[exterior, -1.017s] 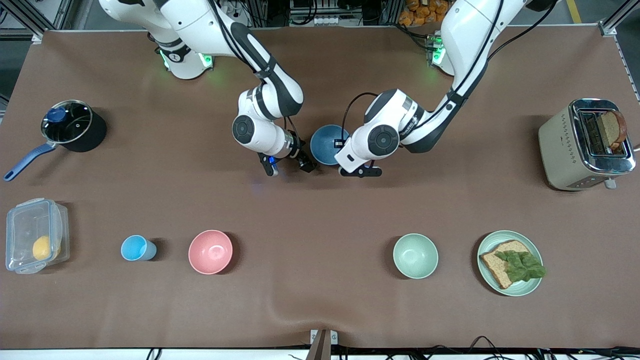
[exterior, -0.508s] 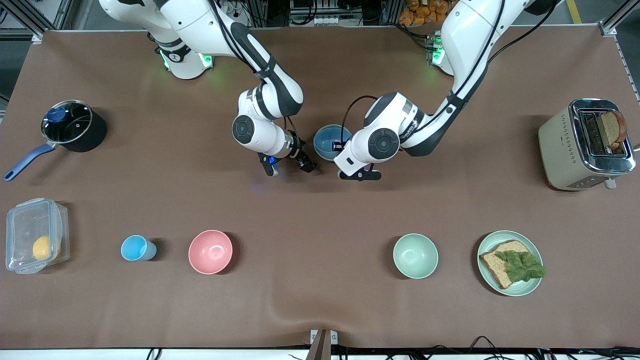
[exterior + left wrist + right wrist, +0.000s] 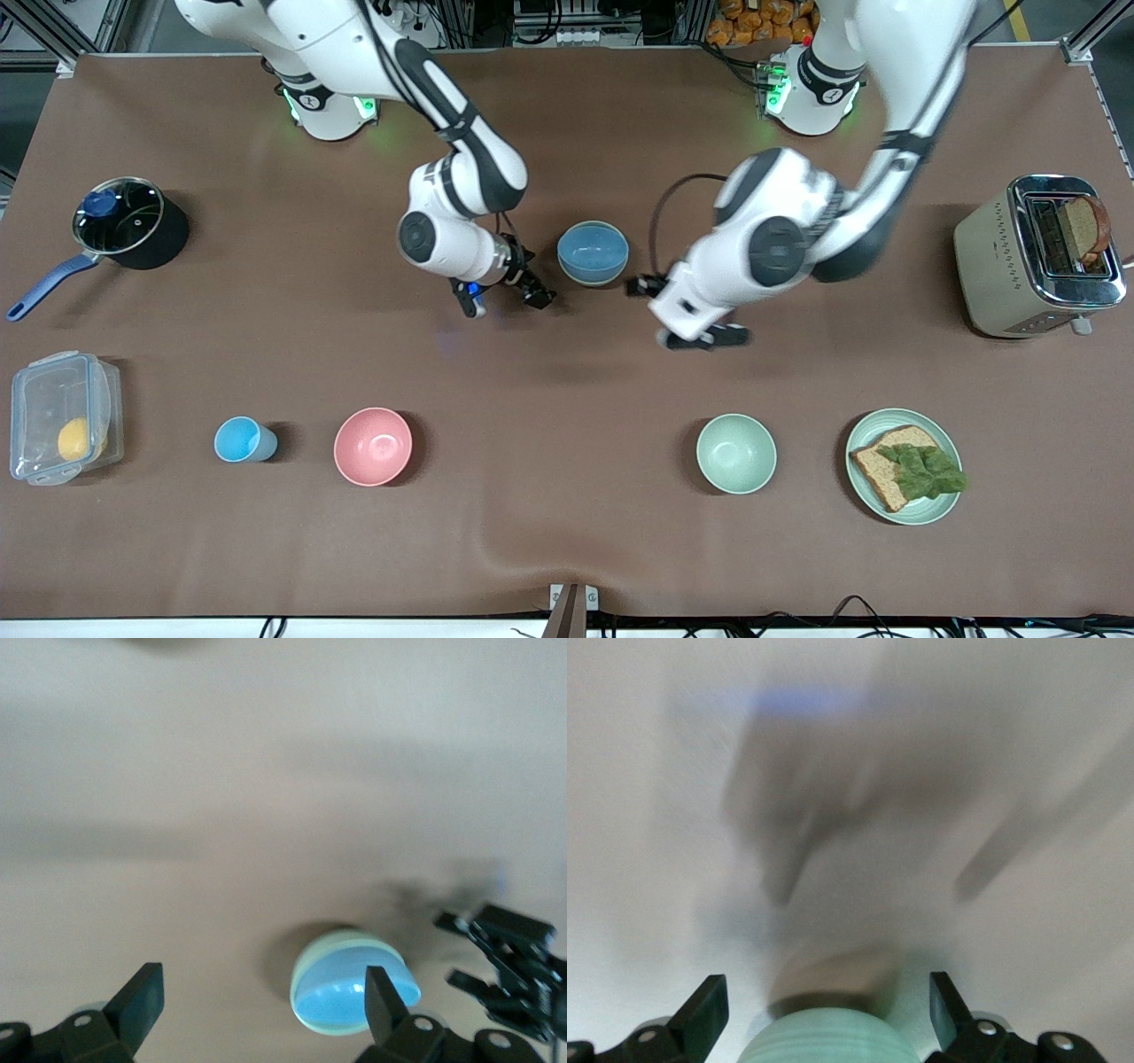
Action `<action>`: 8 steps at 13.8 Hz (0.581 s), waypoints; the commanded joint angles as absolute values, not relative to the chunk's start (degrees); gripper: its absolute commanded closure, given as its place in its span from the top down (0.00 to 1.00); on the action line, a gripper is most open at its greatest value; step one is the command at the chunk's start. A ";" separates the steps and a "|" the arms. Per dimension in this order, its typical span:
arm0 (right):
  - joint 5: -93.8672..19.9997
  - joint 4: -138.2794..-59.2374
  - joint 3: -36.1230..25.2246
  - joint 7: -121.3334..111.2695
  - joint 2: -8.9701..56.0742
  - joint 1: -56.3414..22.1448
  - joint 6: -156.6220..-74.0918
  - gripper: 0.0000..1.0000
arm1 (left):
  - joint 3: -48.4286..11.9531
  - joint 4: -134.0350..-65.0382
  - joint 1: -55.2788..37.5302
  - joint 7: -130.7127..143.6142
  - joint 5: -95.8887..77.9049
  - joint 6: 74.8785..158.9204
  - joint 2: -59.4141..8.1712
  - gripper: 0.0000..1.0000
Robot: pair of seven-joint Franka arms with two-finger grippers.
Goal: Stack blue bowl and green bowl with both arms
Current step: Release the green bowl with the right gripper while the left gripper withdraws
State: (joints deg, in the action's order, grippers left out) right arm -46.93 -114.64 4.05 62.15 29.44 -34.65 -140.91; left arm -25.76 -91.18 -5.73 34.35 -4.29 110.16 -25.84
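The blue bowl (image 3: 593,252) already sits inside the green bowl (image 3: 306,967), on the table between the two pincers, so the stacking looks done. The left gripper (image 3: 689,310) and right gripper (image 3: 501,297) flank the stack, both wide open and empty. The left wrist view shows the green rim under the blue.

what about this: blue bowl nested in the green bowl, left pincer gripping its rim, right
Not gripping: the left wrist view shows the left pincer open and clear of the blue bowl, nested in the green bowl.
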 commanded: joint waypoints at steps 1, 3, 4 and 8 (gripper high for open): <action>-45.63 -116.54 2.30 58.71 25.06 -31.55 -135.81 1.00 | -26.10 -89.56 -2.29 34.89 0.33 108.81 -22.95 1.00; -41.33 -116.02 -1.65 58.71 23.56 -31.47 -130.81 1.00 | -26.10 -89.56 0.08 34.72 4.03 108.63 -20.66 1.00; -39.13 -115.67 -4.19 58.54 22.68 -31.46 -127.48 1.00 | -26.10 -89.56 1.22 34.54 5.52 107.94 -19.52 1.00; -31.83 -109.27 -14.22 55.03 21.62 -31.38 -110.43 1.00 | -26.10 -89.56 4.91 32.79 7.29 105.48 -13.20 1.00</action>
State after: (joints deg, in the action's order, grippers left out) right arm -34.41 -112.11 -10.82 56.65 22.60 -31.46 -116.97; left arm -25.78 -88.50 2.97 34.04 5.93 107.67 -17.48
